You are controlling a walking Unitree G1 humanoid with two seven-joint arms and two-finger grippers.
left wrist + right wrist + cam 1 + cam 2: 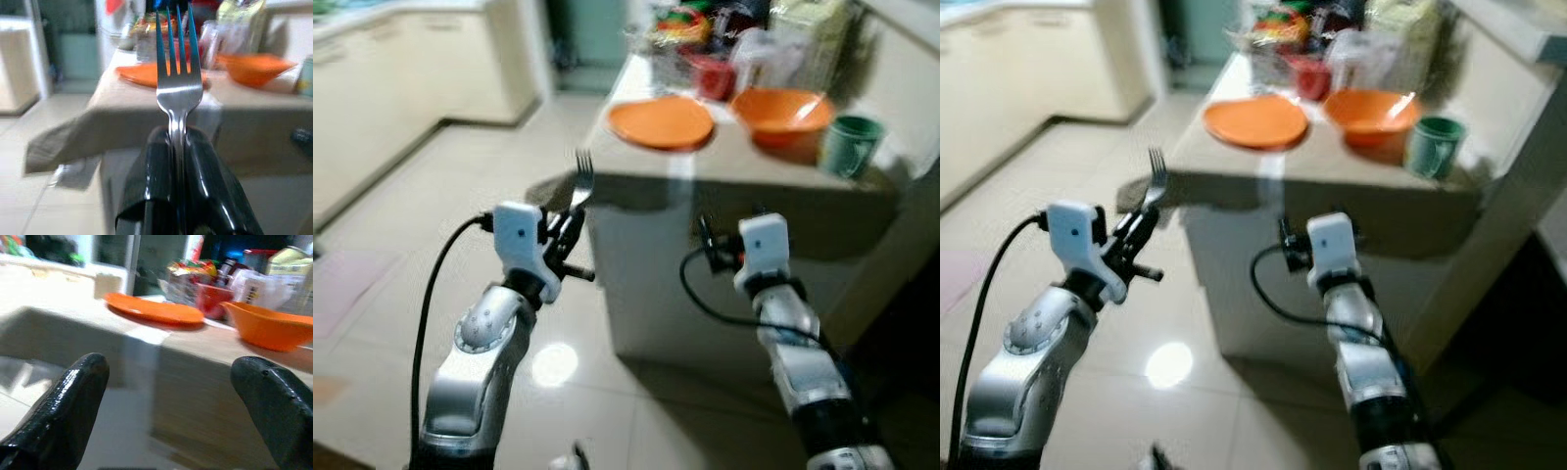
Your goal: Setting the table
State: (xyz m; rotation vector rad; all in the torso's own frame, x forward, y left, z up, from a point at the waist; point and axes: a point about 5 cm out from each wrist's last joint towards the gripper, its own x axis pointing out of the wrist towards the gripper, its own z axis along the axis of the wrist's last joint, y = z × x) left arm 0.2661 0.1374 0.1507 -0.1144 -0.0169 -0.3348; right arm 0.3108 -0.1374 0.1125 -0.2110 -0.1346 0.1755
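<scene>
Across the upper right of the head views stands the table (744, 171), draped in a beige cloth, with the robot short of it on the tiled floor (440, 186). On its top already sit an orange bowl (783, 117) at the upper right, an orange plate (661, 122) just left of it, a green cup (850, 145) at the right edge, and a blurred clutter of packets and jars (754, 39) behind. So dishes appear laid; cutlery, by my reading, is what remains.

At centre left, the left gripper (566, 235) pinches a metal fork (581, 174) by its handle, tines up, raised before the table's near corner and not yet over the top. At centre right, the right gripper (171, 396) is held toward the table with its fingers spread wide, holding nothing. Carrying the fork to a spot beside the plate looks like the step left.
</scene>
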